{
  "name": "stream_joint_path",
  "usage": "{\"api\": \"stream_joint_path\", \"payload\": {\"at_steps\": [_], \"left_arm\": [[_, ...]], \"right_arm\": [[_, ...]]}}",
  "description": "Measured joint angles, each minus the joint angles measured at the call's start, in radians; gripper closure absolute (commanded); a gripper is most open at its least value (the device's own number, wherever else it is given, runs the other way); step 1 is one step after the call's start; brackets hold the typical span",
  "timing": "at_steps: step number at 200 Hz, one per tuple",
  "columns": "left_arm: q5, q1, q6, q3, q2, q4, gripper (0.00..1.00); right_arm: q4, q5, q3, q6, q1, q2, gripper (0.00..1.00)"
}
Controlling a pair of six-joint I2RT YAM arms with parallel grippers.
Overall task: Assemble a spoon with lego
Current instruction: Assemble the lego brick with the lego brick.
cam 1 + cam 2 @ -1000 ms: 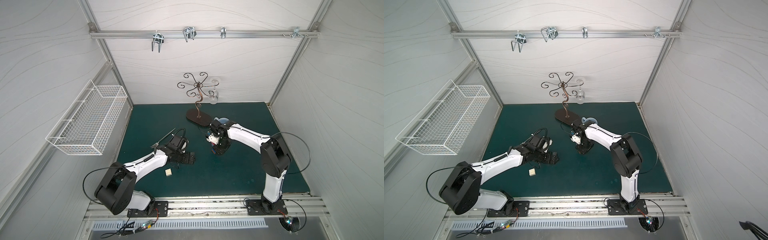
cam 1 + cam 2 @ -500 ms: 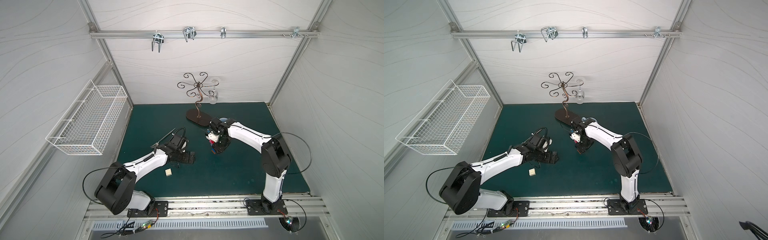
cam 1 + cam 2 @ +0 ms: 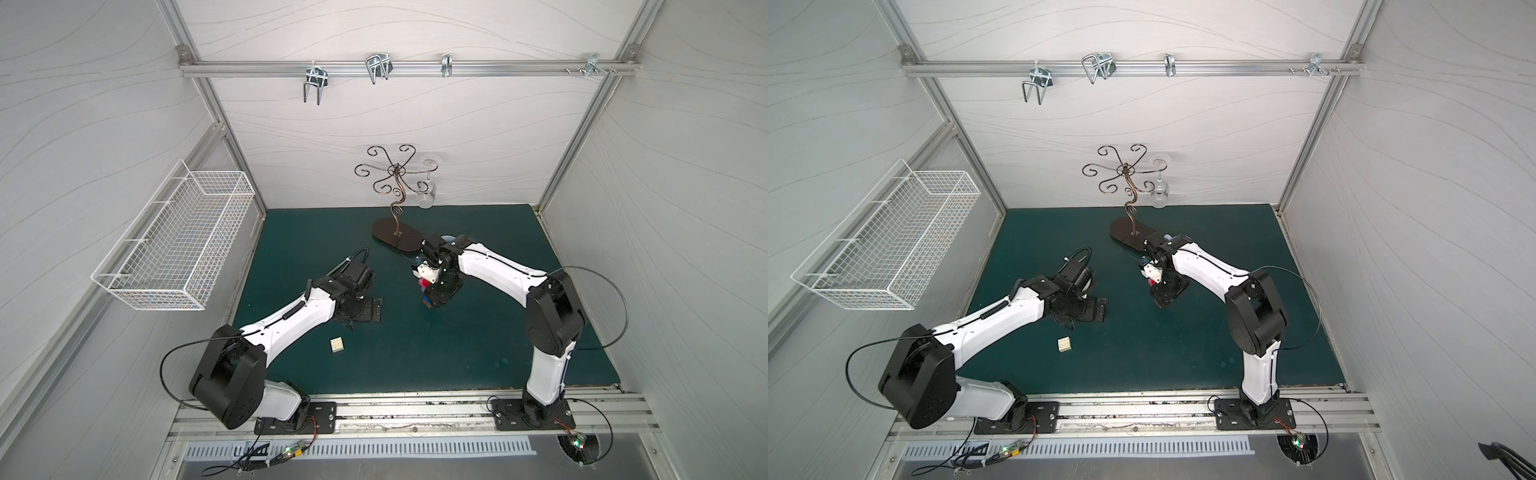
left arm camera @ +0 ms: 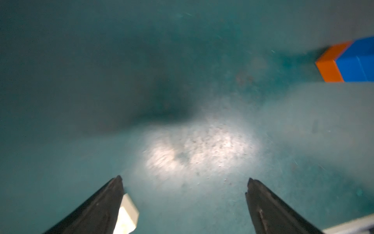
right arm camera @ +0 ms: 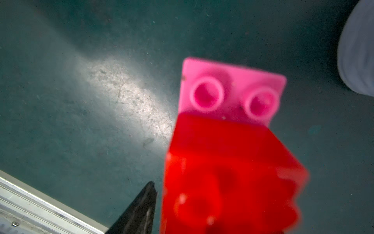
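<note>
Left claw [image 4: 184, 180] is spread wide with nothing between its black fingers [image 4: 97, 210], just hanging low over the dark green surface [image 3: 457, 353]. Right claw [image 3: 432, 300] is the interesting one: it's right on top of the spoon [image 3: 424, 286], that multicoloured lego brick build, which sits mid-surface just in front of the dark oval base of the brown curly wire stand [image 3: 394, 239]. From the right wrist camera the build fills the view, a pink square brick [image 5: 230, 91] with two studs showing and a long red brick [image 5: 232, 178] covering part of it. One black finger [image 5: 139, 212] pokes up just beside the red brick with what looks like a sliver of surface between them. The other finger is hidden behind the build, so honestly can't tell if that claw is pinching the spoon or standing loose around it. The left wrist camera catches the spoon's narrow end off to one side, an orange brick [image 4: 328, 68] capped onto a blue brick [image 4: 358, 60], low by the surface. A small square white studded brick [image 3: 337, 345] lies by itself on the surface near the left forearm, well apart from the spoon. A clear wine glass [image 3: 427, 195] hangs from the stand, and a white wire basket [image 3: 174, 245] is on the left wall.
</note>
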Motion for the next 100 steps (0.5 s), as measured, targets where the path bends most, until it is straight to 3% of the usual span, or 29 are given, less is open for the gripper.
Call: {"api": "stream_joint_path", "payload": {"at_steps": [61, 100], "left_arm": [[-0.095, 0.000, -0.137, -0.063, 0.017, -0.196, 0.01], [-0.090, 0.001, -0.193, -0.107, 0.088, -0.208, 0.10]], "right_arm": [[0.003, -0.043, 0.032, 0.008, -0.021, -0.069, 0.37], [0.008, -0.074, 0.074, 0.014, -0.020, -0.090, 0.36]]}}
